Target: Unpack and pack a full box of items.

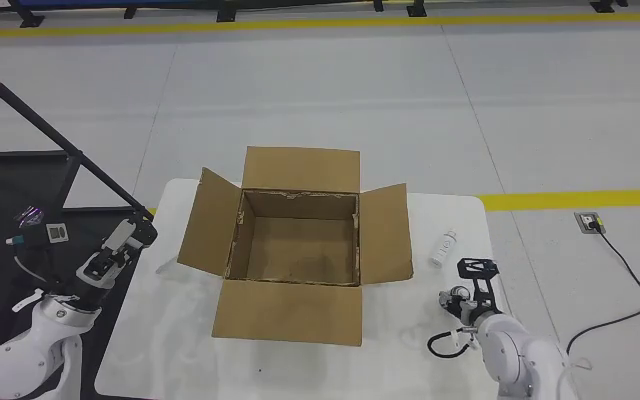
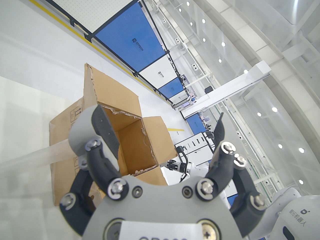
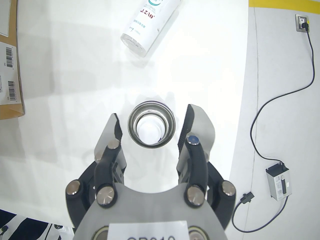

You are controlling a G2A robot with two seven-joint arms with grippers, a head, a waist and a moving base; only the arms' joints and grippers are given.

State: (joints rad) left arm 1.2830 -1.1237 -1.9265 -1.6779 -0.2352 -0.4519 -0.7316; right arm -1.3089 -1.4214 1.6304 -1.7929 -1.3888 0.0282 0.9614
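The right gripper, at the top view's lower right, is spread open with an upright metal cup showing between its fingers; I judge this arm the nearer one. The bottle lies flat just up-frame, its long axis running up-frame, beside the right flap of the empty box.

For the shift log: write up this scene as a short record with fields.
box: open, flaps out, mid-table, nothing seen inside
bottle: lying on the table, on the right arm's side of the box
cup: steel, upright, near the bottle
right gripper: open, fingers either side of the cup, gaps showing; above or around it, cannot tell
left gripper: open, empty, facing the box from its other side
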